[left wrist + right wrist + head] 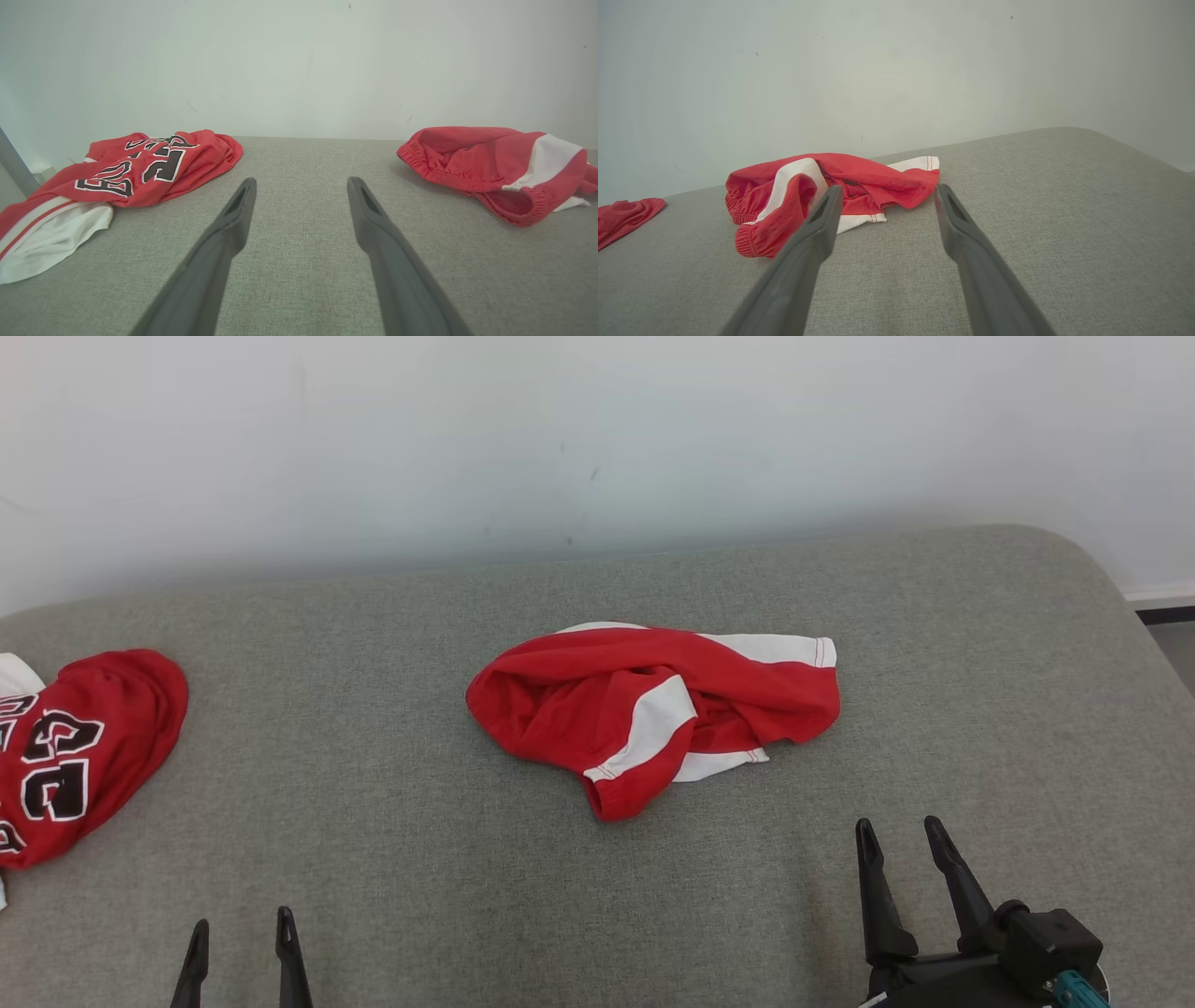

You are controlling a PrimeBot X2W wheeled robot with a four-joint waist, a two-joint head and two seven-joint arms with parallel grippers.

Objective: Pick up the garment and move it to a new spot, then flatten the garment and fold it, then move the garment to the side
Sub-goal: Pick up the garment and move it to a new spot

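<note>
The garment (pixel 644 709) is a crumpled pair of red shorts with white side panels, lying in the middle of the grey cushioned surface (pixel 373 784). The left wrist view has the garment (pixel 495 168) at far right; the right wrist view has the garment (pixel 831 196) just beyond my fingers. My right gripper (pixel 901 835) hovers open near the front right, short of the shorts, with nothing between its fingers. At the front left my left gripper (pixel 241 933) stands open and empty, well left of the shorts.
A second red garment (pixel 75 756) with black and white lettering lies bunched at the left edge of the surface. A pale wall (pixel 597 448) runs along the back. The surface's right end is rounded, with floor (pixel 1176 653) beyond it.
</note>
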